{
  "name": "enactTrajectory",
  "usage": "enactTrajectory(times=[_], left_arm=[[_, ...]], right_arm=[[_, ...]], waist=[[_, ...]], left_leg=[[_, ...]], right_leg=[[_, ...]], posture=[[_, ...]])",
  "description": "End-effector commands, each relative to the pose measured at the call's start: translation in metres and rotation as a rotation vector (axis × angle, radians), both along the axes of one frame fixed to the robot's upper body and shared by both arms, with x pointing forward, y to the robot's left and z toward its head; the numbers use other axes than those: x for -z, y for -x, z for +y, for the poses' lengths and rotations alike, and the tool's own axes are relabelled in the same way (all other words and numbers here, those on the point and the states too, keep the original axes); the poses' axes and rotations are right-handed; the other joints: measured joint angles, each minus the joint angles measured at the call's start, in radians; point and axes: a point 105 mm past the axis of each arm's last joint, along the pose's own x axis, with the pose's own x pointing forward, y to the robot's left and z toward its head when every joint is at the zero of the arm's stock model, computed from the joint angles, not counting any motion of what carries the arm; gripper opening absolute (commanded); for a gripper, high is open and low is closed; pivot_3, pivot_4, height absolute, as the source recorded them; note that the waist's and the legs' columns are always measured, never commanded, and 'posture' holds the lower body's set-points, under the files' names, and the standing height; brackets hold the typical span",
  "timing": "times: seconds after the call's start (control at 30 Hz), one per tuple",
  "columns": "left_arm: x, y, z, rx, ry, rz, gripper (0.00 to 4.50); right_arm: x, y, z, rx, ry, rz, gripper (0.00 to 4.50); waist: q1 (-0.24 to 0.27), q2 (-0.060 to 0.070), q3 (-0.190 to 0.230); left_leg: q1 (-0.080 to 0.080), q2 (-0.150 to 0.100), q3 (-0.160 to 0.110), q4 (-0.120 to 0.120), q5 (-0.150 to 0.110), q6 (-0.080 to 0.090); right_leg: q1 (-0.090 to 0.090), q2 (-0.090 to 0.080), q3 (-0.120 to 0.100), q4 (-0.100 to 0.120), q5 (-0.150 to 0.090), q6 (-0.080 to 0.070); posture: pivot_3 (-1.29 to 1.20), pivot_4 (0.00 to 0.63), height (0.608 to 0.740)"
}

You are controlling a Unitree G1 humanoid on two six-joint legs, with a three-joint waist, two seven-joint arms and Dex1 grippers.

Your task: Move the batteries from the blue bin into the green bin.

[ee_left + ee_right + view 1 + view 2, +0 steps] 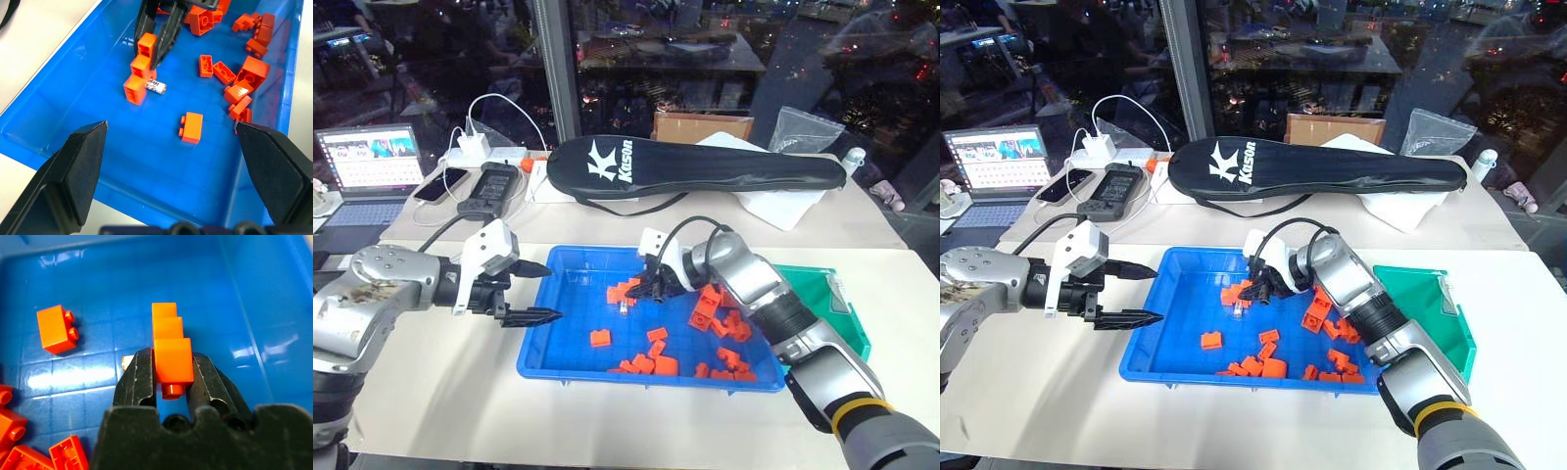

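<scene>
The right gripper point(173, 369) has its jaws closed on an orange brick point(172, 360) in the blue bin point(570, 328). Just beside it a battery point(156, 86) lies flat, long axis running front to back. The left gripper point(536, 292) hovers open at the bin's left rim. The green bin point(847, 313) sits right.

You get bright overhead indoor light, dark night window point(705, 49) behind with reflections. White glare patches on blue bin point(254, 352) floor. Soft shadows under arms. Right gripper point(171, 377) base blurred close to lens. Head views sharp.
</scene>
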Motion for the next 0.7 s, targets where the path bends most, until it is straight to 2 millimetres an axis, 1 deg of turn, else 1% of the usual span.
enactTrajectory(times=[0.03, 0.1, 0.13, 0.23, 0.33, 0.4, 0.47, 0.5, 0.6, 0.7], left_arm=[[-0.011, -0.002, -0.005, 0.021, 0.025, -0.051, 4.50], [-0.011, -0.005, -0.007, 0.028, 0.030, -0.056, 4.50], [-0.011, -0.005, -0.008, 0.032, 0.034, -0.056, 4.50], [-0.011, -0.008, -0.011, 0.042, 0.042, -0.057, 4.50], [-0.011, -0.014, -0.015, 0.059, 0.064, -0.062, 4.50], [-0.010, -0.016, -0.019, 0.076, 0.078, -0.060, 4.50], [-0.008, -0.018, -0.024, 0.084, 0.093, -0.062, 4.50], [-0.008, -0.019, -0.026, 0.088, 0.100, -0.062, 4.50], [-0.006, -0.019, -0.030, 0.100, 0.109, -0.060, 4.50], [-0.004, -0.019, -0.032, 0.105, 0.111, -0.056, 4.50]], right_arm=[[-0.055, -0.002, -0.007, -0.008, -0.101, -0.131, 0.47], [-0.070, -0.002, -0.018, 0.013, -0.117, -0.153, 0.47], [-0.073, -0.001, -0.023, 0.024, -0.115, -0.159, 0.47], [-0.073, 0.000, -0.044, 0.060, -0.064, -0.167, 0.47], [-0.065, -0.001, -0.067, 0.123, -0.013, -0.164, 0.47], [-0.058, -0.004, -0.077, 0.160, 0.014, -0.167, 0.47], [-0.045, -0.002, -0.085, 0.167, 0.055, -0.157, 0.47], [-0.041, -0.001, -0.087, 0.170, 0.064, -0.148, 0.47], [-0.036, 0.000, -0.087, 0.176, 0.066, -0.135, 0.47], [-0.024, -0.001, -0.089, 0.193, 0.084, -0.113, 0.47]], waist=[[0.002, 0.000, 0.000], [0.004, 0.000, 0.000], [0.004, 0.000, 0.000], [0.005, 0.000, 0.000], [0.006, 0.000, 0.000], [0.006, 0.000, 0.000], [0.005, 0.000, 0.000], [0.004, 0.000, 0.000], [-0.004, 0.000, 0.000], [-0.006, 0.000, 0.000]], left_leg=[[0.000, 0.000, 0.000, 0.000, 0.000, 0.000], [-0.001, 0.000, 0.000, 0.000, 0.000, 0.000], [-0.001, 0.000, 0.000, 0.000, 0.000, 0.000], [0.000, 0.000, 0.000, 0.000, 0.000, 0.000], [0.000, 0.000, 0.000, 0.000, 0.000, 0.000], [0.000, 0.000, 0.000, 0.000, 0.000, 0.000], [0.000, 0.000, 0.000, 0.000, 0.000, 0.000], [0.000, 0.000, 0.000, 0.000, 0.000, 0.000], [0.000, 0.000, 0.000, 0.000, 0.000, 0.000], [0.000, 0.000, 0.000, 0.000, 0.000, 0.000]], right_leg=[[0.000, 0.000, 0.000, 0.000, 0.000, 0.000], [0.000, 0.000, 0.000, 0.000, 0.000, 0.000], [0.000, 0.000, 0.000, 0.000, 0.000, 0.000], [0.000, 0.000, 0.000, 0.000, 0.000, 0.000], [0.001, 0.000, 0.000, -0.001, -0.001, 0.001], [0.001, 0.000, 0.000, -0.001, -0.001, 0.001], [0.000, 0.000, 0.000, -0.001, -0.001, 0.001], [0.000, 0.000, 0.000, -0.001, -0.001, 0.001], [0.000, 0.000, 0.000, -0.001, -0.001, 0.001], [0.001, 0.000, 0.000, -0.001, -0.001, 0.001]], posture=[[0.00, 0.150, 0.696], [0.00, 0.150, 0.696], [0.00, 0.150, 0.696], [0.00, 0.150, 0.696], [0.00, 0.150, 0.696], [0.00, 0.150, 0.696], [0.00, 0.150, 0.696], [0.00, 0.150, 0.696], [0.00, 0.150, 0.696], [0.00, 0.150, 0.696]])
